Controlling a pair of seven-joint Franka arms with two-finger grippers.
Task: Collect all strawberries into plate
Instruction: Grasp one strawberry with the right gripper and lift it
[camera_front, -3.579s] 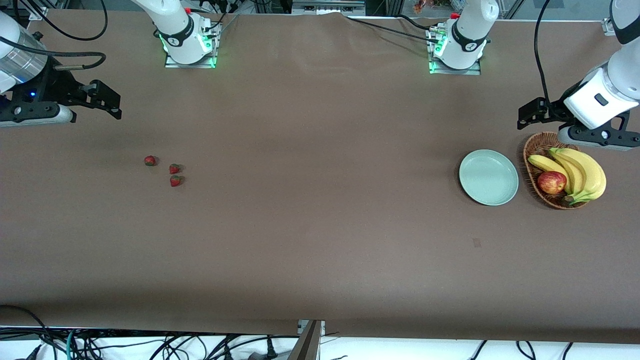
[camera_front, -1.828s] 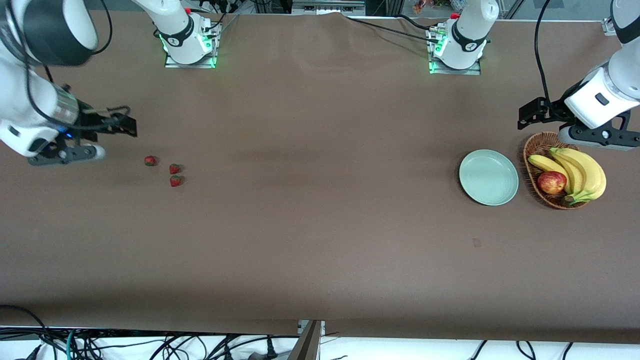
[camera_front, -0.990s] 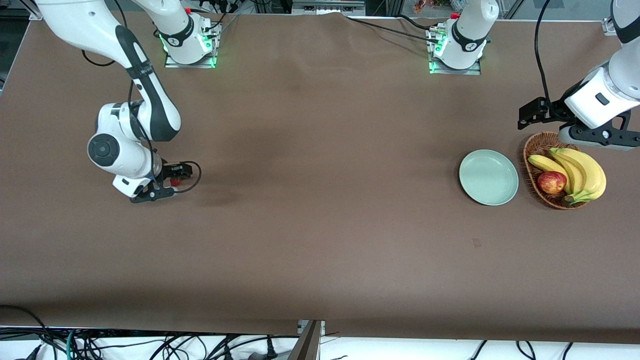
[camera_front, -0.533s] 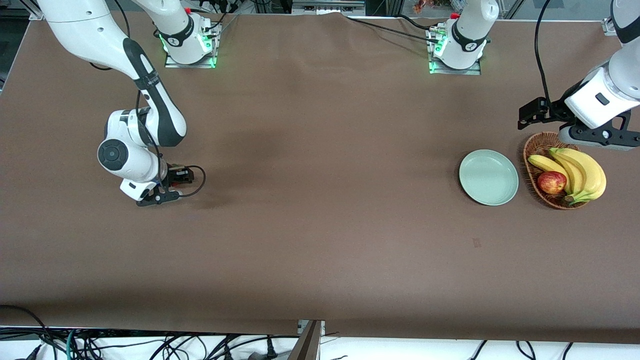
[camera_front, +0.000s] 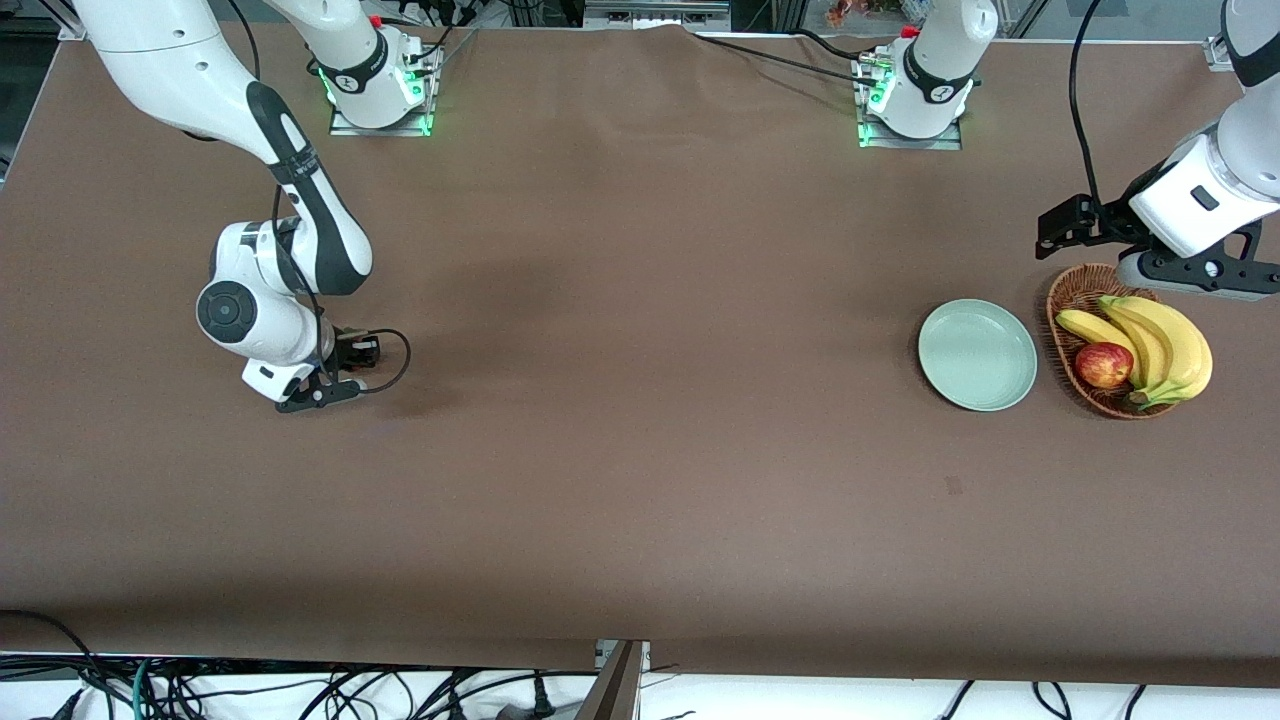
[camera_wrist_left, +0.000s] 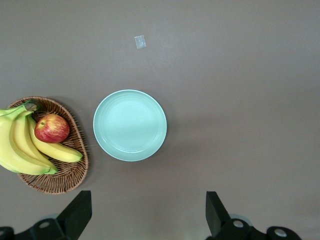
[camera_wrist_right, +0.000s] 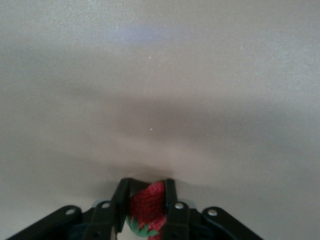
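My right gripper (camera_front: 356, 352) is down at the table near the right arm's end, where the strawberries lay. In the right wrist view its gripper (camera_wrist_right: 147, 186) has both fingers against the sides of one strawberry (camera_wrist_right: 148, 204), red with a green cap. The front view hides all the strawberries under that hand. The pale mint-green plate (camera_front: 977, 355) lies empty near the left arm's end, beside the basket; it also shows in the left wrist view (camera_wrist_left: 130, 125). My left gripper (camera_front: 1052, 228) waits open in the air over the table by the basket (camera_wrist_left: 148, 217).
A brown wicker basket (camera_front: 1070, 290) beside the plate holds bananas (camera_front: 1165, 345) and a red-yellow apple (camera_front: 1103, 364); the basket also shows in the left wrist view (camera_wrist_left: 67, 181). A small pale scrap (camera_wrist_left: 140, 42) lies on the brown table.
My right arm came almost straight down over the strawberries; in the last half second it barely shifted. The left arm has not moved.
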